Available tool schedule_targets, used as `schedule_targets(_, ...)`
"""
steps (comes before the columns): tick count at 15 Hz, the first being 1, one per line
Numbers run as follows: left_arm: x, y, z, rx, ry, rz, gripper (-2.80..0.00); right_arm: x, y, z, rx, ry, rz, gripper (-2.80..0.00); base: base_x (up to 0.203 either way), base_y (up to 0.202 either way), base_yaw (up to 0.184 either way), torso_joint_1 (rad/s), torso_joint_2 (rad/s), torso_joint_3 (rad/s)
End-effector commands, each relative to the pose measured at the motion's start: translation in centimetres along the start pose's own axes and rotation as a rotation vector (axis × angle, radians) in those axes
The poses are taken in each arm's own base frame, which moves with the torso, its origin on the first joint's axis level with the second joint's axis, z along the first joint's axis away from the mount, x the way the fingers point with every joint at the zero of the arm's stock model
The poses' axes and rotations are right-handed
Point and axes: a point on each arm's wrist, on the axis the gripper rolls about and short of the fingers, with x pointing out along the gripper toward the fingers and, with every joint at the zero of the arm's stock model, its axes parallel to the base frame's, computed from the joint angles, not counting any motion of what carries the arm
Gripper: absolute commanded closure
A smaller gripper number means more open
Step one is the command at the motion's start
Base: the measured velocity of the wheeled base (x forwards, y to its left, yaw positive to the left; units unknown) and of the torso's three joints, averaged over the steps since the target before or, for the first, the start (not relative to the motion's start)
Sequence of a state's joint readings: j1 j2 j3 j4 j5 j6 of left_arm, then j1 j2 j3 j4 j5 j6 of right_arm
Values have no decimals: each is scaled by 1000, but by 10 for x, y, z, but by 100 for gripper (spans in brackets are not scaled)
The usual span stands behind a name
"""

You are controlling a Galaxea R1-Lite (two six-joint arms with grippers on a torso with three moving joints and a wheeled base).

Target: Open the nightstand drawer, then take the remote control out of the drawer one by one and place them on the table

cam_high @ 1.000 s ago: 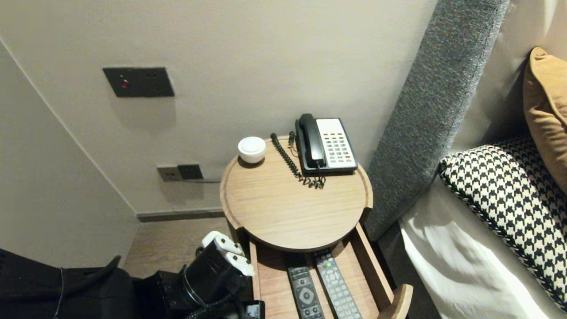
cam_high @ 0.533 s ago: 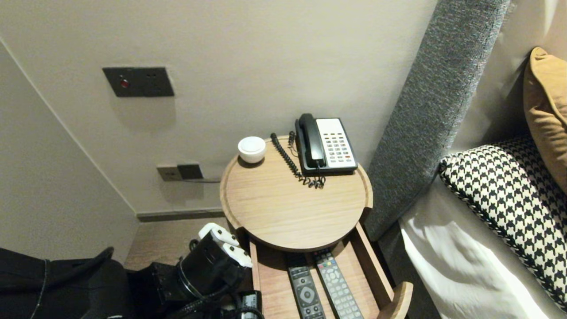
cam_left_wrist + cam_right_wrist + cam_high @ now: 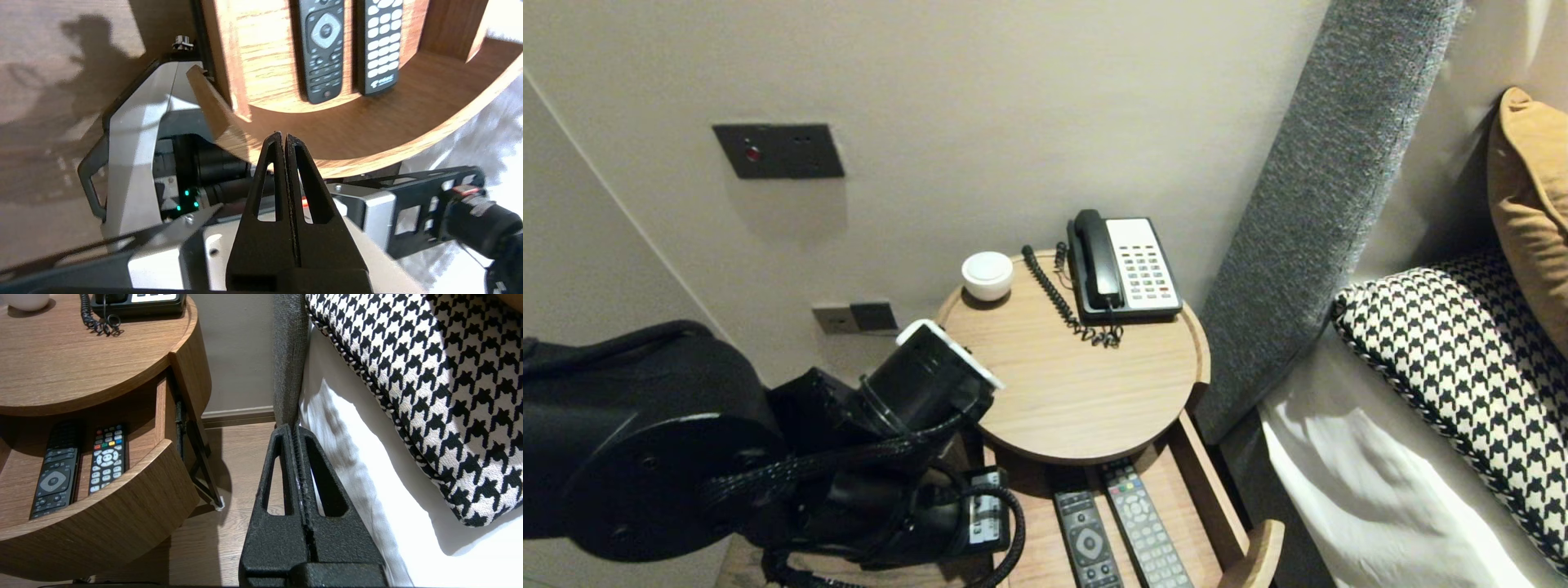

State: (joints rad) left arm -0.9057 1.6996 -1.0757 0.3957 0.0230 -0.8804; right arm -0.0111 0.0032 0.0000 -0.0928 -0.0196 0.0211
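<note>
The left end effector (image 3: 284, 136), closed on nothing, hangs at 8 o'clock of the round worktop (image 3: 1078, 392); the drawer (image 3: 1213, 510) at 6 o'clock stands open; the black remote (image 3: 1085, 539) and grey-keyed remote (image 3: 1145, 531) lie inside, untouched; the right end effector (image 3: 295, 428), closed and empty, sits parked beside the bed (image 3: 367, 498).

Two remotes in open curved-front wooden drawer (image 3: 1215, 498)
Black remote with round navigation pad (image 3: 1085, 539) and black remote with pale keys (image 3: 1147, 531) lie flat on the drawer floor, keys up, parallel, just beside each other.
</note>
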Motion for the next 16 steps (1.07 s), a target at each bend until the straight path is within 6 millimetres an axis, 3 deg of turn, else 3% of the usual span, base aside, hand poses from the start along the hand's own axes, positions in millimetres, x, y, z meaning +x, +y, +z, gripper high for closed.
schedule_targets(1, 17, -19, 9, -29, 41, 46, 0, 2, 0, -11, 0, 40, -1, 0, 0, 0, 0, 0, 0, 0)
schedule_targets(7, 69, -62, -6, 10, 152, 138, 0, 2, 0, -11, 0, 39, -1, 0, 0, 0, 0, 0, 0, 0)
schedule_targets(13, 115, -74, -19, 11, 126, 265, 0, 2, 0, -11, 0, 40, -1, 0, 0, 0, 0, 0, 0, 0)
schedule_targets(16, 119, -76, -23, 1, 125, 272, 0, 2, 0, -11, 0, 40, -1, 0, 0, 0, 0, 0, 0, 0)
